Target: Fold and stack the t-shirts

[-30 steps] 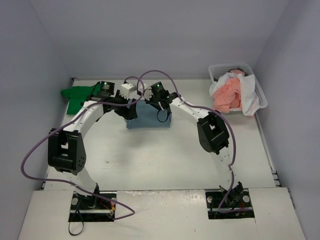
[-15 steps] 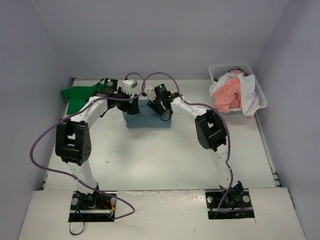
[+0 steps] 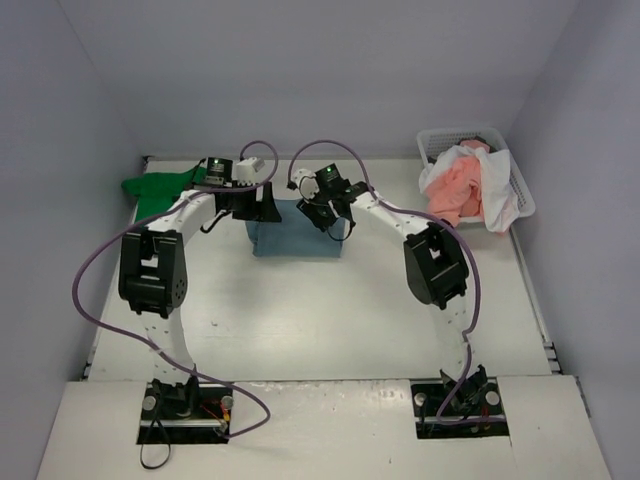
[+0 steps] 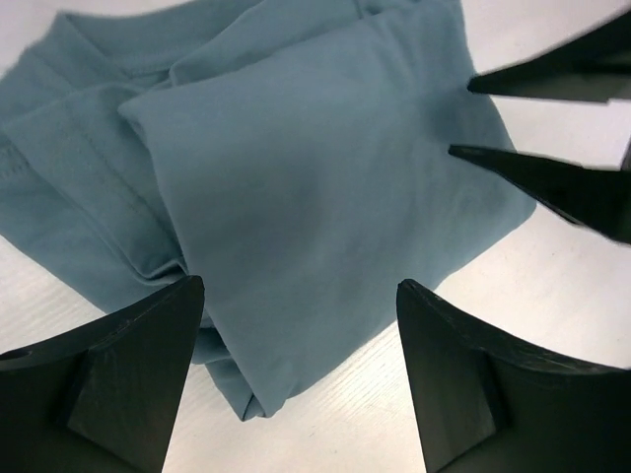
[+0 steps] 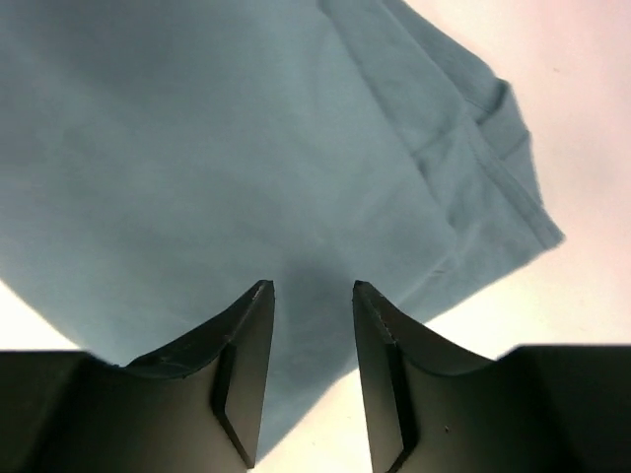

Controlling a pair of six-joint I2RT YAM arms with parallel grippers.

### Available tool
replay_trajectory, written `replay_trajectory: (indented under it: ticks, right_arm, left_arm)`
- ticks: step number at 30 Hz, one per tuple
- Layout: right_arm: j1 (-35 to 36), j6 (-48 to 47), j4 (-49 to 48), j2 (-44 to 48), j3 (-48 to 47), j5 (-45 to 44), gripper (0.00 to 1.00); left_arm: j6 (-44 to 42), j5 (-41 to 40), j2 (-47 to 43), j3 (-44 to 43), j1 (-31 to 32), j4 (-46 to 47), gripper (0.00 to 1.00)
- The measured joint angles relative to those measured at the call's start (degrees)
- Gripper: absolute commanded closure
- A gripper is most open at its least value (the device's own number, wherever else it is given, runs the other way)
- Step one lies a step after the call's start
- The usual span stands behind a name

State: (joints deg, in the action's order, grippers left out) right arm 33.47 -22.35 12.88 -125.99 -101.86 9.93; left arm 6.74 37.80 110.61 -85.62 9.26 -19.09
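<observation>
Left gripper [image 4: 296, 286]: jaws set wide, nothing between them, poised over the near-left part of the folded teal-blue t-shirt [image 4: 296, 168]; whether its fingertips [image 4: 148, 335] touch the cloth cannot be told. Right gripper [image 5: 312, 288]: jaws parted by a narrow gap, no cloth pinched in it, held over the same t-shirt at its right side, close to the folded hem; in the left wrist view its two fingers [image 4: 552, 182] show as separate points above the shirt's right edge. Teal-blue t-shirt [image 3: 295, 235]: folded into a compact rectangle, lying flat on the white table [image 3: 300, 320] at the far middle, between the two grippers, layered edges and collar visible on one side. Bright green t-shirt [image 3: 155, 192]: crumpled, at the far left corner of the table, well apart from the blue one. White mesh basket [image 3: 435, 140]: far right corner, holding a salmon pink t-shirt [image 3: 450, 195] and a white t-shirt [image 3: 497, 190], both unfolded, heaped together and draping over the basket's front rim.
</observation>
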Motion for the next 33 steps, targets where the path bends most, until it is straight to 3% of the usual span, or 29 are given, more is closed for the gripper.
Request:
replay_trajectory:
  ticks: [3, 6, 26, 33]
  right_arm:
    - [0.68, 0.09, 0.0, 0.02, 0.07, 1.29, 0.84]
    - [1.53, 0.24, -0.13, 0.02, 0.07, 2.47, 0.94]
    - [4.5, 0.26, -0.72, -1.4, 0.11, 4.52, 0.98]
    - [4.5, 0.24, -1.01, -1.4, 0.28, 4.55, 0.98]
  left_arm:
    - [2.75, 0.81, 1.68, 0.48, -1.2, 0.17, 0.27]
    - [4.52, 1.2, 2.45, 2.16, -2.8, 0.68, 0.27]
    - [7.21, -1.75, 2.51, 8.52, -7.8, 3.15, 0.26]
    - [11.34, 2.69, 5.55, 7.96, -8.11, 8.63, 0.26]
